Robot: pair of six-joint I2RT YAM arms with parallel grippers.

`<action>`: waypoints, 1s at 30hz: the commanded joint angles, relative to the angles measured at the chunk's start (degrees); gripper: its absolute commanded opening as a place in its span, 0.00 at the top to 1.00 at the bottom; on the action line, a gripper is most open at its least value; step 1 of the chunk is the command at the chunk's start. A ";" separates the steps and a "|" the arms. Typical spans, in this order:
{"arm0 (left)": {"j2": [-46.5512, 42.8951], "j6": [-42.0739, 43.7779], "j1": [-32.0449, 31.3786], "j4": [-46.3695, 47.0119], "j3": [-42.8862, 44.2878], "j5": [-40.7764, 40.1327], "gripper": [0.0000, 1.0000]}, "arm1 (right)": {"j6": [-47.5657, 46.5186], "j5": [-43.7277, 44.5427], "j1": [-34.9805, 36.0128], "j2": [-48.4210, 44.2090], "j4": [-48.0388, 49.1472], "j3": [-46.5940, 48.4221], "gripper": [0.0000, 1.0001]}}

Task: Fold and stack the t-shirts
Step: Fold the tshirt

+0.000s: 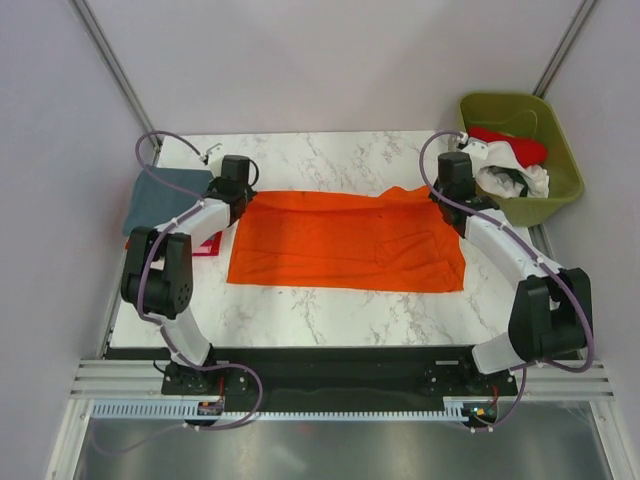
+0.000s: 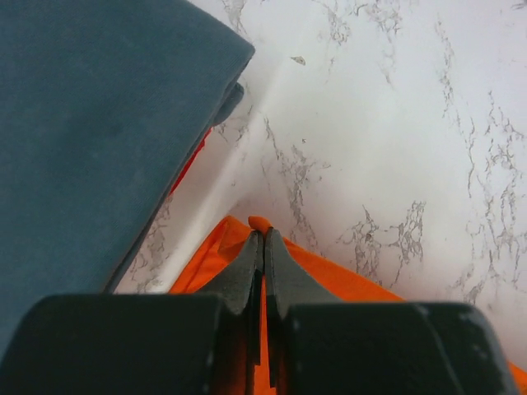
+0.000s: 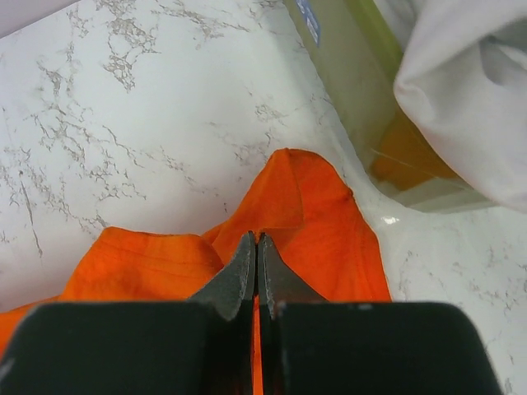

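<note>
Nearest my bases, the bare marble surface (image 1: 340,315) runs up to the bright orange t-shirt (image 1: 345,245), spread across the middle, its far edge held up off the table, with its far right corner rumpled. My left claw (image 2: 263,240) is pinched tight on the shirt's far left corner, a nub of orange poking past the tips. My right claw (image 3: 257,243) is clamped the same way on a raised fold at the far right corner. Just left of my left claw lies a folded grey-blue t-shirt (image 1: 165,195), with a sliver of red cloth (image 1: 207,245) under its near edge, partly covered by my forearm. Beyond my right claw, the olive-green bin (image 1: 565,165) at the far right corner holds a white t-shirt (image 1: 515,180) spilling over its rim and a red t-shirt (image 1: 510,145) behind it. The white one's dark print is too bunched to read. Both my elbows splay outward, forearms angling in, claws slanting well forward
</note>
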 commanded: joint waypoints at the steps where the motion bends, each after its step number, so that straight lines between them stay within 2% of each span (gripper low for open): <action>1: -5.68 -0.72 -0.14 6.47 -3.90 -1.66 0.98 | 2.43 2.80 0.29 -5.60 1.89 -3.22 1.00; 16: -12.62 -5.99 -0.23 11.48 -17.71 -0.08 0.98 | 11.65 3.86 1.79 -21.68 6.89 -24.14 1.00; 20: -15.08 -8.10 -0.32 13.06 -21.57 -0.08 0.98 | 16.66 4.03 2.23 -26.53 10.06 -33.36 0.98; 22: -16.93 -10.81 -0.32 12.98 -24.21 -0.60 0.98 | 21.22 4.99 2.31 -30.38 12.87 -38.62 0.79; 23: -18.07 -11.87 -0.23 12.89 -25.26 -0.87 0.94 | 22.37 5.43 2.58 -32.23 13.66 -40.39 0.67; 24: -19.21 -13.01 -0.32 12.98 -27.62 -1.04 0.79 | 23.60 6.65 2.84 -34.08 14.45 -42.06 0.60; 26: -23.51 -14.26 -0.49 14.46 -30.35 -1.74 0.58 | 23.53 7.54 3.11 -39.96 16.74 -45.76 0.51; 27: -25.01 -14.52 -0.93 15.43 -32.54 -2.53 0.42 | 22.91 7.81 3.19 -41.64 17.09 -46.29 0.47; 30: -30.20 -13.21 -1.72 15.70 -33.80 -1.92 0.39 | 19.05 7.81 3.28 -43.85 16.66 -45.07 0.45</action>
